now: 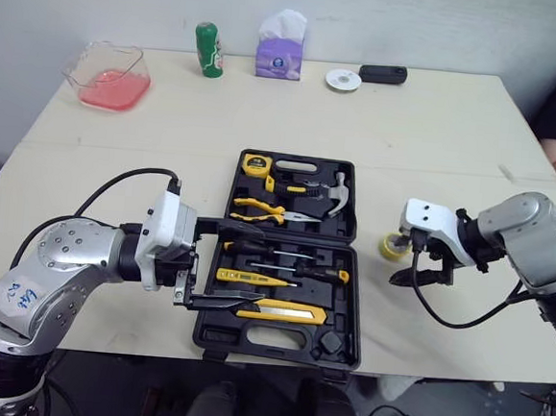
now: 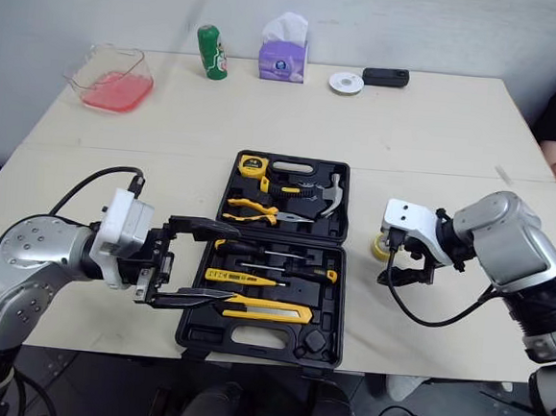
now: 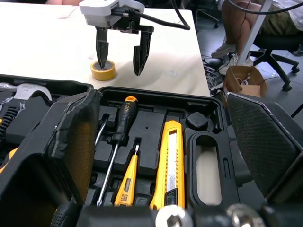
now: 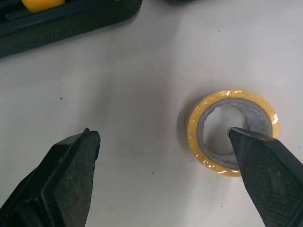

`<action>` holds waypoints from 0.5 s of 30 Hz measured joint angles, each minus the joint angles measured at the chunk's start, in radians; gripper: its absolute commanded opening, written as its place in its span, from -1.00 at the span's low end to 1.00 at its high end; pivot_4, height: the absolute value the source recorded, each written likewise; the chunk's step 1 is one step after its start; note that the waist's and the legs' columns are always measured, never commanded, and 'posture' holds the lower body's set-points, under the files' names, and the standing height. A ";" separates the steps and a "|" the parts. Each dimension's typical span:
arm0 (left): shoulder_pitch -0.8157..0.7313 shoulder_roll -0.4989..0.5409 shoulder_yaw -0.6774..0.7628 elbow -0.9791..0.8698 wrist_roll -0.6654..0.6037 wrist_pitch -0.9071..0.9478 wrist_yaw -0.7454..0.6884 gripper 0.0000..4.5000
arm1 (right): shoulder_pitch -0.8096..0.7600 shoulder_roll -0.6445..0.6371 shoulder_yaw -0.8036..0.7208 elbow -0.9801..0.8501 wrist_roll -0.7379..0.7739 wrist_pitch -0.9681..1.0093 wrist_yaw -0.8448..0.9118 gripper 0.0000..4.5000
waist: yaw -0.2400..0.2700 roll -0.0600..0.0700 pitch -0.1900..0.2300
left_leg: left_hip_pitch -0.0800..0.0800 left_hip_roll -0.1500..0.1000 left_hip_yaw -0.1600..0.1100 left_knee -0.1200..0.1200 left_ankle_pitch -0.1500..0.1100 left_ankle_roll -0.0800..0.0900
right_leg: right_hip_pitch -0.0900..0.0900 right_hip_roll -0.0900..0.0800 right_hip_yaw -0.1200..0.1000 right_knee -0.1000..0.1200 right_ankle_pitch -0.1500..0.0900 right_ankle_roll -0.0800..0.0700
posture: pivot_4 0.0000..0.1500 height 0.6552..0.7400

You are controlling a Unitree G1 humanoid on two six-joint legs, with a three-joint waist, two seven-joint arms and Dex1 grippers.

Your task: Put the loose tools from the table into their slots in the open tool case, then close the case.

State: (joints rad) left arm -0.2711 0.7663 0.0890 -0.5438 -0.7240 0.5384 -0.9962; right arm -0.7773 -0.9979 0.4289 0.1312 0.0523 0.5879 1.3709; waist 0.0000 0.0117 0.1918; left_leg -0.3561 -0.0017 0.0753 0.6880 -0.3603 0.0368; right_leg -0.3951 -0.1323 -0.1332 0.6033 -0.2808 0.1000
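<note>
Holding the right gripper (image 4: 160, 132) wide open and empty above the tape (image 4: 195, 137), one finger over the roll's hole, the other over bare table beside it. Reaching for that tape, lying flat just right of the open case (image 1: 271, 352). Keeping the left gripper (image 1: 244, 268) open and empty over the case's near half; next, probably centring on the roll, lowering, then closing.

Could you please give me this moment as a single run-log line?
tool case: open | left hand: open, over tool case | right hand: open, at tape roll
</note>
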 measured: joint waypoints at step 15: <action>0.000 -0.002 -0.018 0.000 -0.004 0.004 -0.007 1.00 | -0.028 0.057 0.000 0.077 -0.093 -0.069 0.016 -0.43 | 0.000 0.000 0.000 | 0.000 0.000 0.000 0.001 0.000 0.000 | 0.000 0.000 0.000 0.000 0.000 0.000 | 1.00 1.00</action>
State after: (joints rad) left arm -0.2706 0.7638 0.0714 -0.5442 -0.7281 0.5421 -1.0029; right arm -0.8048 -0.9410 0.4289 0.2083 -0.0411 0.5193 1.3869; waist -0.0004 0.0117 0.1918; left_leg -0.3563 -0.0017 0.0751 0.6887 -0.3604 0.0368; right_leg -0.3951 -0.1319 -0.1332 0.6035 -0.2808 0.1000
